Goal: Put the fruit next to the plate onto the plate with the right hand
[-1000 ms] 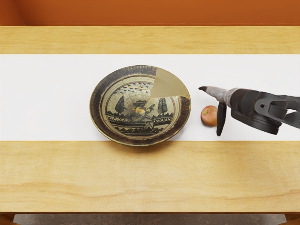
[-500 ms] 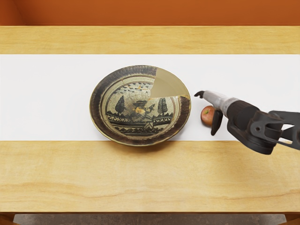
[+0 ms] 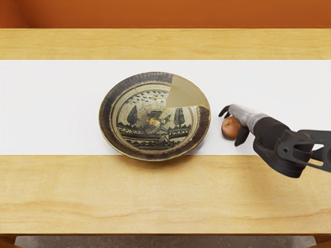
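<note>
right hand point(image 3: 244, 119): fingers open round red apple point(image 3: 229, 127), not gripping it yet | apple on white runner point(image 3: 51, 103), just right of plate point(image 3: 105, 116) | plate: painted trees, dark rim

One cam only, head view. Sits high over the counter's point(image 3: 155, 196) near edge and looks down at a slant twd the far edge & the orange wall point(image 3: 155, 13) behind it. Mid-range: counter fills the full frame width, L/R ends cut off, and a strip of floor point(image 3: 165, 242) shows below the near edge. Plate point(image 3: 106, 116) approx frame centre. Right hand point(image 3: 239, 120) comes in w/ its arm from the R frame edge.
</note>
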`<act>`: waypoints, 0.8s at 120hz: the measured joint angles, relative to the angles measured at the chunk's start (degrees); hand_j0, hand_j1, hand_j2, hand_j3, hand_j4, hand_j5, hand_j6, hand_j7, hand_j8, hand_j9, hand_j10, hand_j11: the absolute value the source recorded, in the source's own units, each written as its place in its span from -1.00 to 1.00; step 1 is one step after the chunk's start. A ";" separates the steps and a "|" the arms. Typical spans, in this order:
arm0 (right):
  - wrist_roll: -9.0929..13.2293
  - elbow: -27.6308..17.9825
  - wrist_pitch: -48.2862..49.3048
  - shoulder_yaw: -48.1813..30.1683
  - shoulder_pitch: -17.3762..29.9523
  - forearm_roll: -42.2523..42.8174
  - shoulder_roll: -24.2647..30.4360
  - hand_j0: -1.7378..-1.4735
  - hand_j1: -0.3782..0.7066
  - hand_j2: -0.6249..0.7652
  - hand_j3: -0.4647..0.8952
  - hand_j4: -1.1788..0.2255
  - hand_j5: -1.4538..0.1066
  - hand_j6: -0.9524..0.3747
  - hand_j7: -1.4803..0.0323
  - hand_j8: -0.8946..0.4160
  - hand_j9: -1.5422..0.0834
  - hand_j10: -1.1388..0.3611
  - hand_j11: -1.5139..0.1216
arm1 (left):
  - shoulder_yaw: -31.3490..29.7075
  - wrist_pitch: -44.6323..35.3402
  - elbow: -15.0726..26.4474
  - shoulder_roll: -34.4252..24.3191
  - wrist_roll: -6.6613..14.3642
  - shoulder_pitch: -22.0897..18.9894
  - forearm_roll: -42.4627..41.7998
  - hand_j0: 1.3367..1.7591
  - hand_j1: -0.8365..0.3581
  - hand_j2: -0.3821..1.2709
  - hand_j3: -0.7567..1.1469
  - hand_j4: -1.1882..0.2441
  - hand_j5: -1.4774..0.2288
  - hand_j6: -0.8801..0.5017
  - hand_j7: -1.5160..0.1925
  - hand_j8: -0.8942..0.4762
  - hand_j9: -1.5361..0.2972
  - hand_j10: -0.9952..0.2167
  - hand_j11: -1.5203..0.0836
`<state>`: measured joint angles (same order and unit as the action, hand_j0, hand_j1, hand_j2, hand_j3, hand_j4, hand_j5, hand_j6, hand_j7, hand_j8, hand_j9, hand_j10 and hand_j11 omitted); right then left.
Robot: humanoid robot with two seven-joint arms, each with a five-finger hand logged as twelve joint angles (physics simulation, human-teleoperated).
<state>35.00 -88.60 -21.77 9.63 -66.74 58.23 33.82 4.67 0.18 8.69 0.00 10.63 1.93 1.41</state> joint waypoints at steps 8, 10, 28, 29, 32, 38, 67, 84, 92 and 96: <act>0.00 0.01 -0.28 -0.01 0.14 -0.05 0.04 -0.40 -0.09 -0.21 -0.32 0.12 0.22 -0.15 0.29 -0.23 0.28 0.00 0.23 | 0.00 0.00 -0.01 0.00 0.00 0.00 0.00 0.52 0.98 -0.54 -0.21 0.66 0.73 0.27 0.77 0.30 0.68 0.64 0.90; 0.00 0.01 -0.38 -0.02 0.17 -0.06 0.05 -0.40 -0.07 -0.21 -0.32 0.11 0.20 -0.17 0.27 -0.25 0.26 -0.01 0.22 | 0.00 0.01 -0.01 0.00 0.00 0.00 0.00 0.52 0.98 -0.54 -0.21 0.66 0.73 0.27 0.77 0.30 0.68 0.64 0.90; -0.01 0.44 -0.96 -0.16 0.54 -0.15 0.04 -0.38 0.00 -0.11 -0.32 -0.01 0.06 -0.18 0.13 -0.25 0.13 -0.12 0.09 | 0.00 0.00 -0.02 0.00 0.00 0.00 0.00 0.52 0.98 -0.54 -0.21 0.66 0.73 0.27 0.77 0.30 0.68 0.64 0.90; -0.01 0.47 -0.97 -0.18 0.55 -0.18 0.04 -0.38 0.00 -0.10 -0.32 -0.01 0.05 -0.17 0.12 -0.25 0.12 -0.13 0.08 | 0.00 0.00 -0.02 0.00 0.00 0.00 0.00 0.52 0.98 -0.54 -0.21 0.66 0.73 0.27 0.77 0.30 0.68 0.64 0.90; 0.00 0.58 -1.01 -0.26 0.59 -0.28 0.04 -0.37 0.00 -0.10 -0.32 -0.03 0.02 -0.17 0.10 -0.23 0.09 -0.15 0.05 | 0.00 0.00 -0.03 0.00 0.00 0.00 0.00 0.52 0.98 -0.54 -0.21 0.66 0.73 0.27 0.77 0.30 0.68 0.64 0.90; 0.02 0.81 -1.08 -0.40 0.65 -0.47 0.03 -0.36 0.01 -0.08 -0.32 -0.08 -0.03 -0.15 0.04 -0.22 0.04 -0.19 0.00 | 0.00 0.00 -0.02 0.00 0.00 0.00 0.00 0.52 0.98 -0.54 -0.21 0.66 0.73 0.27 0.77 0.30 0.68 0.64 0.90; 0.05 2.41 -1.19 -1.77 0.64 -0.73 0.15 -0.35 -0.01 0.11 -0.32 -0.20 -0.19 -0.17 -0.13 -0.24 -0.12 -0.22 -0.17 | 0.00 0.00 -0.01 0.00 0.00 0.00 0.00 0.52 0.98 -0.54 -0.21 0.66 0.73 0.27 0.77 0.30 0.68 0.64 0.90; 0.05 2.71 -1.12 -5.61 0.35 -0.75 0.19 -0.35 0.01 0.19 -0.32 -0.20 -0.26 -0.14 -0.20 -0.20 -0.19 -0.18 -0.25 | 0.00 0.00 -0.02 0.00 0.00 0.00 0.00 0.52 0.98 -0.54 -0.21 0.66 0.73 0.27 0.77 0.30 0.68 0.64 0.90; 0.06 2.59 -0.99 -8.16 0.10 -0.70 0.19 -0.34 0.04 0.18 -0.32 -0.18 -0.29 -0.12 -0.23 -0.18 -0.22 -0.15 -0.28 | 0.00 0.00 0.00 0.00 0.00 0.00 0.00 0.52 0.98 -0.54 -0.21 0.66 0.73 0.27 0.77 0.30 0.68 0.64 0.90; 0.08 2.43 -0.94 -9.44 -0.04 -0.69 0.19 -0.34 0.04 0.19 -0.32 -0.18 -0.30 -0.11 -0.24 -0.17 -0.23 -0.15 -0.29 | 0.00 0.00 -0.02 0.00 0.00 0.00 0.00 0.52 0.98 -0.54 -0.21 0.66 0.73 0.27 0.77 0.30 0.68 0.64 0.90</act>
<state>35.08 -86.17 -22.71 0.19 -66.78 57.54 34.01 4.67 0.18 8.67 0.00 10.63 1.93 1.41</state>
